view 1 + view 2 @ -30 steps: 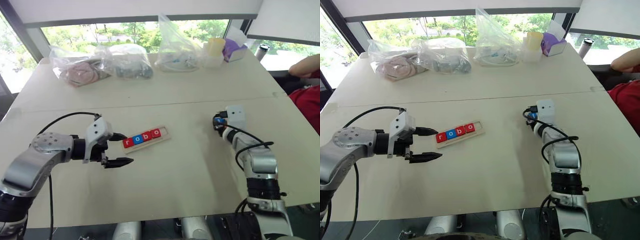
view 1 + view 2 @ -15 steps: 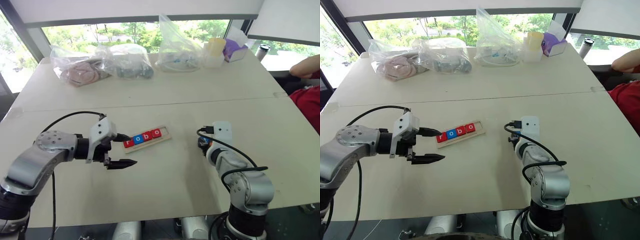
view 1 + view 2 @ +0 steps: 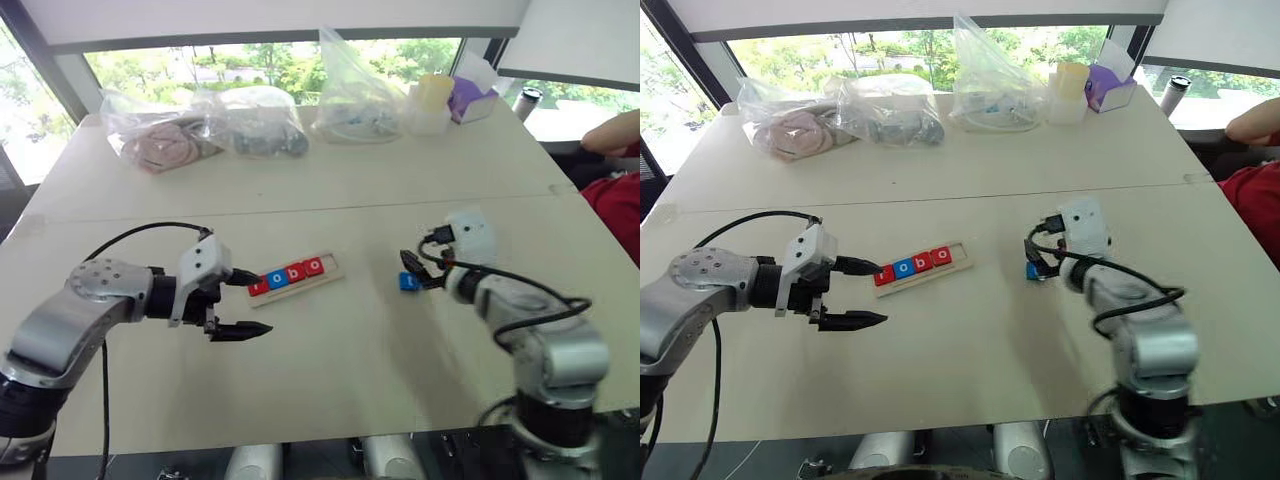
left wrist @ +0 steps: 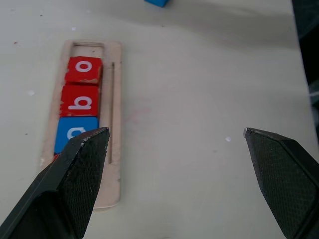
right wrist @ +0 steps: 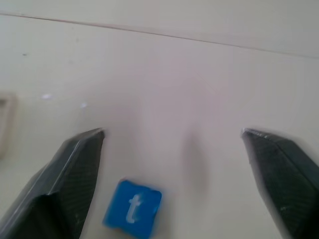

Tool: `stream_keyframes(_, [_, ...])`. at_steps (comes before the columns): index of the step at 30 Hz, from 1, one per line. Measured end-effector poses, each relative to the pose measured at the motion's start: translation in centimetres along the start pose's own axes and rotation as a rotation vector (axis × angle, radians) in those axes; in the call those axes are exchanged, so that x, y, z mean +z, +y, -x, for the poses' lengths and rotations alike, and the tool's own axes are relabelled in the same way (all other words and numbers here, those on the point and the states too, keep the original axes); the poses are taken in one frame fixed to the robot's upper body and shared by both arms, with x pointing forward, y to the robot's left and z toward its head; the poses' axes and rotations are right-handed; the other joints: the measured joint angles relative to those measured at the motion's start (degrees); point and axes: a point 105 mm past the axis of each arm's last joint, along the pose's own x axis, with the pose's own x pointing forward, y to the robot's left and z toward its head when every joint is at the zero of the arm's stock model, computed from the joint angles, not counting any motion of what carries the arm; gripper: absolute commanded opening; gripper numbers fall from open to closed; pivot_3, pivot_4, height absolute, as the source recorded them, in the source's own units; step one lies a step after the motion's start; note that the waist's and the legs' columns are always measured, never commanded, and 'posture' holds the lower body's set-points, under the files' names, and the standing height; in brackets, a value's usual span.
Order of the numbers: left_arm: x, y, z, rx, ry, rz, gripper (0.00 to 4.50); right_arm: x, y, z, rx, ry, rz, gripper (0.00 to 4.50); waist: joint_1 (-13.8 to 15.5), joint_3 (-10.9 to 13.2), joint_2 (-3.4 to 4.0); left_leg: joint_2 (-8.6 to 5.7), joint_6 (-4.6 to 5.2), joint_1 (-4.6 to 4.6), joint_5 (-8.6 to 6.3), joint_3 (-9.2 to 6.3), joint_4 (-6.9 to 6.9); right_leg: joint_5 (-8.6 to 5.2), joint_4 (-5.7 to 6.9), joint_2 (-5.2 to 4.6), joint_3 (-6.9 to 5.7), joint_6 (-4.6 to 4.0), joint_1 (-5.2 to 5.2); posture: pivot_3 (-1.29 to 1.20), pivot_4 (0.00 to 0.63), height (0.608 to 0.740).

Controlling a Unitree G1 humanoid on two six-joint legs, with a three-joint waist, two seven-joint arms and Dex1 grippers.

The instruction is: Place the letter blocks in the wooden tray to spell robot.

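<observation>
Lying loose: t block; tray unfinished.

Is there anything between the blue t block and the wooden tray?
No, just bare table between the t block and the tray, as the left eye view shows.

A pale worktop, made of two slabs meeting at a seam, stands before a row of windows with green trees outside in daylight. Clear plastic bags line its far edge beside a yellow cup and a purple box. A person's red sleeve shows at the right edge.
</observation>
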Motion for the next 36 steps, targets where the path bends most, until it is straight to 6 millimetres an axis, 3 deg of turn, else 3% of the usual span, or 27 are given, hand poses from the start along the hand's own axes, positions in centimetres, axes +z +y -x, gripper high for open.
stream_keyframes(2, [0.3, -0.4, 0.2, -0.023, 0.011, -0.022, 4.5, -0.9, 0.7, 1.0, 0.255, -0.012, 0.076, 4.48, 0.0, 0.02, -0.04, 0.01, 0.16, 0.03, -0.09, 0.06, 0.0, -0.01, -0.04, 0.08, -0.04, 0.04, 0.05, 0.0, 0.15, 0.74])
stream_keyframes(4, [0.4, -0.5, 0.3, -0.029, 0.017, -0.029, 4.5, -1.9, 0.6, 1.3, 0.385, -0.013, 0.124, 4.48, -0.27, 0.03, -0.04, 0.01, 0.17, 0.05, -0.1, 0.15, -0.01, -0.01, -0.03, 0.1, 0.0, 0.04, 0.04, 0.0, 0.15, 0.74])
stream_keyframes(8, [0.7, -0.8, 0.2, -0.042, 0.006, -0.034, 4.5, -3.6, -1.4, 1.2, 0.451, 0.006, 0.204, 4.48, -0.34, 0.05, -0.08, 0.03, 0.17, 0.12, -0.1, 0.27, 0.09, 0.02, 0.04, 0.12, 0.06, -0.02, 0.04, 0.0, 0.15, 0.74])
stream_keyframes(13, [-0.1, -0.9, 0.6, -0.004, 0.021, 0.003, 4.5, -5.2, -2.7, -0.8, 0.527, 0.018, 0.315, 4.48, -0.35, 0.07, -0.08, 0.04, 0.16, 0.12, -0.09, 0.3, 0.13, 0.06, 0.08, 0.12, 0.1, -0.06, 0.04, 0.0, 0.15, 0.74])
stream_keyframes(19, [-0.9, -1.0, 0.8, 0.01, 0.039, 0.031, 4.5, -5.6, -2.9, -2.5, 0.584, 0.001, 0.384, 4.48, 0.04, 0.08, -0.07, 0.03, 0.16, 0.09, -0.09, 0.27, 0.13, 0.18, 0.08, 0.09, 0.11, -0.26, 0.04, 0.0, 0.15, 0.74])
stream_keyframes(22, [-1.2, -1.0, 0.9, 0.014, 0.041, 0.04, 4.5, -5.8, -2.6, -3.1, 0.622, 0.0, 0.4, 3.67, 0.07, 0.08, -0.07, 0.02, 0.15, 0.1, -0.09, 0.28, 0.13, 0.19, 0.08, 0.07, 0.12, -0.26, 0.04, 0.0, 0.15, 0.74])
stream_keyframes(27, [-1.5, -1.1, 1.2, 0.026, 0.05, 0.047, 4.5, -5.7, -2.4, -3.3, 0.661, -0.004, 0.432, 1.2, 0.06, 0.08, -0.07, 0.02, 0.14, 0.12, -0.08, 0.28, 0.14, 0.2, 0.11, 0.07, 0.13, -0.27, 0.05, 0.0, 0.15, 0.74])
stream_keyframes(32, [-1.9, -1.1, 1.5, 0.039, 0.059, 0.052, 4.5, -5.5, -2.4, -3.4, 0.657, -0.004, 0.438, 1.14, 0.05, 0.07, -0.06, 0.02, 0.14, 0.13, -0.08, 0.28, 0.14, 0.2, 0.13, 0.07, 0.14, -0.28, 0.05, 0.0, 0.15, 0.74])
stream_keyframes(34, [-2.7, -0.9, 1.8, 0.064, 0.083, 0.058, 4.5, -3.9, -1.6, -4.5, 0.657, -0.05, 0.41, 1.14, -0.51, 0.09, -0.04, 0.07, 0.14, 0.2, -0.08, 0.28, 0.13, 0.25, 0.16, 0.12, 0.27, -0.34, 0.0, 0.0, 0.15, 0.74])
stream_keyframes(36, [-3.3, -0.4, 2.3, 0.101, 0.112, 0.053, 4.5, -1.1, 0.1, -5.9, 0.693, -0.122, 0.419, 1.14, -0.74, 0.1, -0.02, 0.09, 0.14, 0.23, -0.08, 0.28, 0.13, 0.28, 0.24, 0.21, 0.3, -0.38, -0.04, 0.0, 0.15, 0.74])
